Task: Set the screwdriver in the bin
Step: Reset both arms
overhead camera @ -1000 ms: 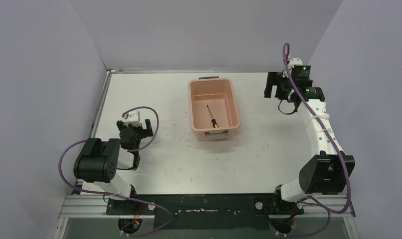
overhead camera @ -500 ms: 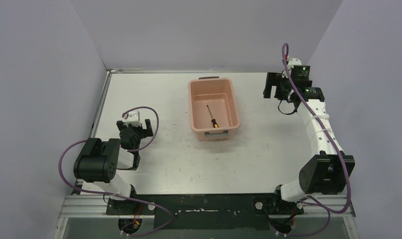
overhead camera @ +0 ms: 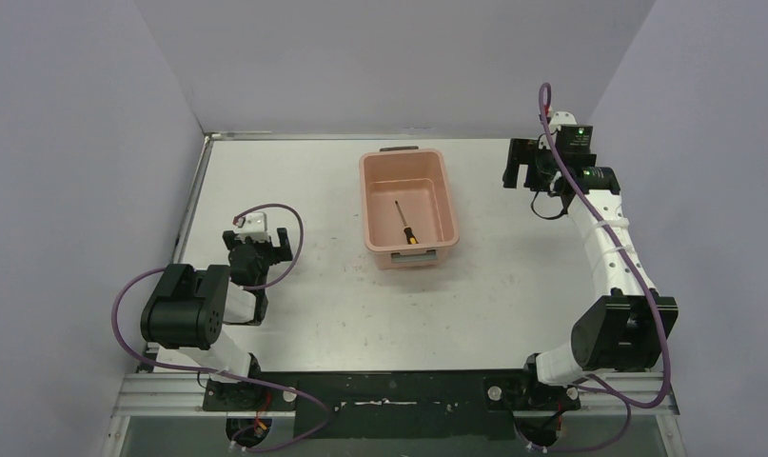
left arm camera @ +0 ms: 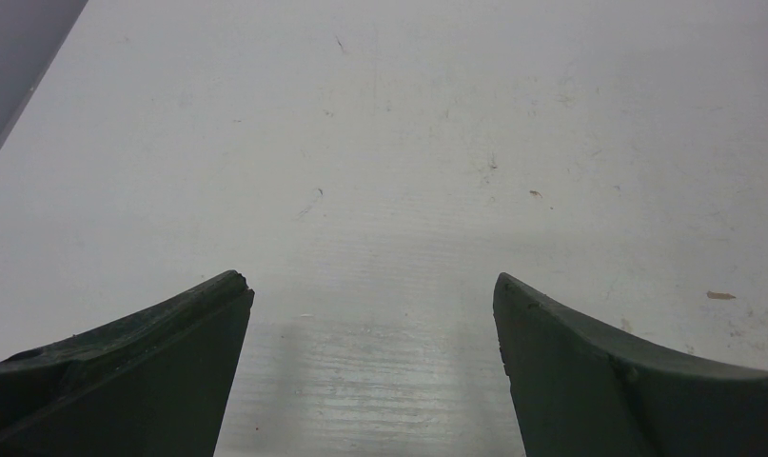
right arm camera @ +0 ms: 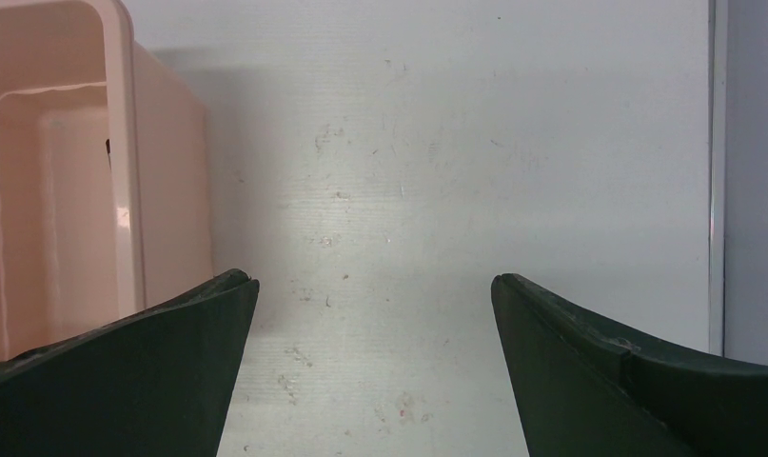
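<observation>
- Nearest the bases, the left hand (overhead camera: pixel 257 240) is held low over the bench (overhead camera: pixel 342 314). Its jaws are spread wide, with only bare, scuffed surface between them, and nothing is gripped.
- Further out, at mid-bench, the bin (overhead camera: pixel 364 205) is set with a short end toward the arms. The screwdriver (overhead camera: pixel 404 222) is seen lying on its floor, slightly slanted, with the handle by the near wall and the shaft pointing away.
- Farthest out, the right hand (overhead camera: pixel 519 164) is held to the right of the bin's far end, apart from it. Its jaws are likewise spread wide and empty.
- Nothing is found to have shifted over the last second: both arms, the bin and the screwdriver are placed as they were.
- The task is therefore judged done, with the stillness suggesting that only a return of the arms may remain.
</observation>
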`<move>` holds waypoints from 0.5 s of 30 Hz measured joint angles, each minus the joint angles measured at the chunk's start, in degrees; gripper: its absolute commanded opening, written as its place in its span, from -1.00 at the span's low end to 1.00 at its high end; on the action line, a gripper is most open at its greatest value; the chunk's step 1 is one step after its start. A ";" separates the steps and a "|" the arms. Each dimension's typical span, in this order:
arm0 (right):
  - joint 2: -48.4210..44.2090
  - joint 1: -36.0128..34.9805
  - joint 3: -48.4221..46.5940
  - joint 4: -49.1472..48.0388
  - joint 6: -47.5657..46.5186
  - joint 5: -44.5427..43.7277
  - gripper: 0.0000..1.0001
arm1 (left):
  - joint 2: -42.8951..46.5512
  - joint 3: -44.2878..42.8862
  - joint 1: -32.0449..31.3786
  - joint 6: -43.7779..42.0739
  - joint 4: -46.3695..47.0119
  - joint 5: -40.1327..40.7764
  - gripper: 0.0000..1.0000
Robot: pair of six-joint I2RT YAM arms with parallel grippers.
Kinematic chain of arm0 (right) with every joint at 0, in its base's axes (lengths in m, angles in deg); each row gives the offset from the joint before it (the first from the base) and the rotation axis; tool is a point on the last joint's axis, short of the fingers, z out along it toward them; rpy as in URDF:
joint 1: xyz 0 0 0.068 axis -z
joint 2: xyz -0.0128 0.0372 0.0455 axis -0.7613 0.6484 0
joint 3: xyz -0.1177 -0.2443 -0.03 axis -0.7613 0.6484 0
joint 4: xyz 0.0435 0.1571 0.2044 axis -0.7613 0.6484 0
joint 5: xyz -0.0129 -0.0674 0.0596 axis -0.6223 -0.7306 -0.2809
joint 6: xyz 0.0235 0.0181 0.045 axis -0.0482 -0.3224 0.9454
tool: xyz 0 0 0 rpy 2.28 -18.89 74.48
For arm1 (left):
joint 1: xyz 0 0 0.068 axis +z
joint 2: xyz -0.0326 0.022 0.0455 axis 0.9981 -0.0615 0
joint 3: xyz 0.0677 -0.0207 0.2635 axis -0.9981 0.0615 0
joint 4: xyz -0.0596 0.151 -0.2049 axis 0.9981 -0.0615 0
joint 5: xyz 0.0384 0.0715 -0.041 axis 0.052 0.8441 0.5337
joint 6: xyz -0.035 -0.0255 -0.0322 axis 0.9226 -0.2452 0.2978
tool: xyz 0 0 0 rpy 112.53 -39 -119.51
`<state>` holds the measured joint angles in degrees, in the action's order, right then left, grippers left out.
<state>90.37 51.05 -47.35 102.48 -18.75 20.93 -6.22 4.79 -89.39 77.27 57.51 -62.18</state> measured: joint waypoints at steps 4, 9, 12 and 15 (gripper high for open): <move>0.00 0.00 0.00 0.00 -0.04 0.02 1.00 | 0.00 0.00 0.00 0.00 0.00 0.00 0.94; -0.11 -0.02 0.22 -0.07 -0.52 1.22 1.00 | 0.00 0.00 0.00 0.00 0.00 0.02 0.94; -0.52 -0.02 0.79 -0.24 -1.03 2.73 1.00 | 0.00 0.00 0.00 0.00 0.00 0.00 0.94; -1.20 -0.26 1.07 -0.48 -1.46 4.09 1.00 | 0.00 0.00 0.00 0.00 0.00 0.00 0.94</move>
<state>89.16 50.79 -46.28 102.00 -20.22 25.02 -6.22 4.79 -89.39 77.27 57.51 -62.18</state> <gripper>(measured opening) 0.999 0.971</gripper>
